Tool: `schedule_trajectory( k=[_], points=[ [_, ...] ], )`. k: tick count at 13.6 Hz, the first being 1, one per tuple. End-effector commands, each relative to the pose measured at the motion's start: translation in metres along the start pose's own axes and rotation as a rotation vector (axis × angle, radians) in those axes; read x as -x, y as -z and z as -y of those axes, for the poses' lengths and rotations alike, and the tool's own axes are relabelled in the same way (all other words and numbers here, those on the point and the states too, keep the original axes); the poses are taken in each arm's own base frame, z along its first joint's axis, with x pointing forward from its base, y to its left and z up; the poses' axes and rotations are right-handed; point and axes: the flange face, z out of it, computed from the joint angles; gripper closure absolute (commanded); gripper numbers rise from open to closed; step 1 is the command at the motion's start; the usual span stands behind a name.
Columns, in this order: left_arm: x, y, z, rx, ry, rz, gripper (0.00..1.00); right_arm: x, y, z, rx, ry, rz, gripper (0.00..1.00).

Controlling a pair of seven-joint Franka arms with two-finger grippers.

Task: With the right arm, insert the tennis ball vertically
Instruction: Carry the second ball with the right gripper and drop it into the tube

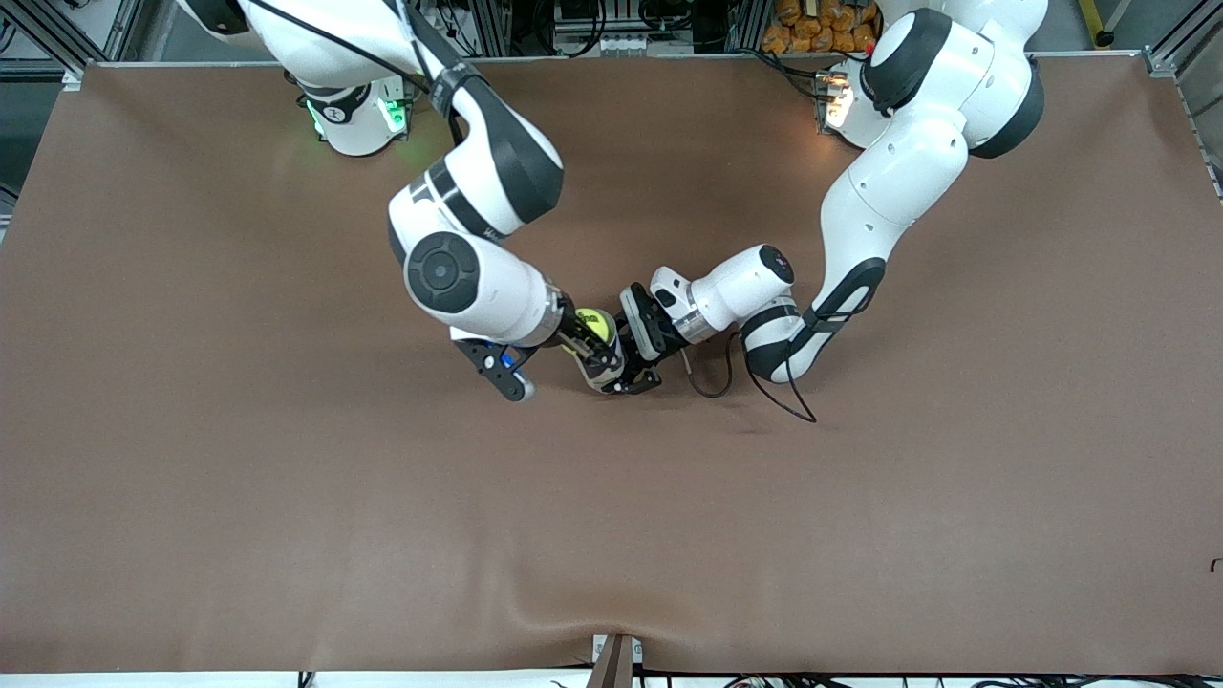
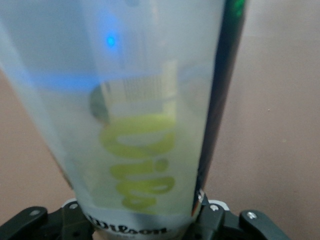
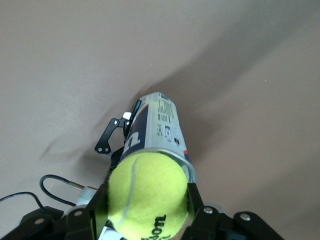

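We see the right gripper point(image 3: 145, 220), jaws pinching the light, springy tennis ball point(image 3: 147, 197) across its middle, above the slick can point(image 2: 145, 125) clamped by the left gripper point(image 2: 145, 225).

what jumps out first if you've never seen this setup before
The bright yellow tennis ball stands out most, pinched in the right hand directly over the open mouth of the tennis ball can near the middle of the brown table. The left hand grips that clear can upright, so both arms meet at one spot.
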Motion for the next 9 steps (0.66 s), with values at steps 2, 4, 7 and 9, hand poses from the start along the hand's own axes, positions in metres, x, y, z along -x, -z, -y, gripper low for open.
schedule_trajectory(
  k=[2,4,7,9],
  points=[
    [0.002,-0.002,0.003,0.004,-0.009,-0.010,0.28,-0.002,-0.008,0.000,0.013,-0.018,-0.020,0.02],
    [0.002,-0.002,0.003,0.004,-0.009,-0.010,0.26,-0.001,-0.008,0.000,0.014,-0.017,-0.022,0.00],
    [0.002,-0.002,0.003,0.004,-0.009,-0.010,0.26,0.004,0.004,0.000,0.001,-0.008,-0.020,0.00],
    [0.002,-0.002,0.003,0.004,-0.009,-0.010,0.23,0.001,0.016,-0.003,-0.003,-0.010,-0.022,0.00]
  ],
)
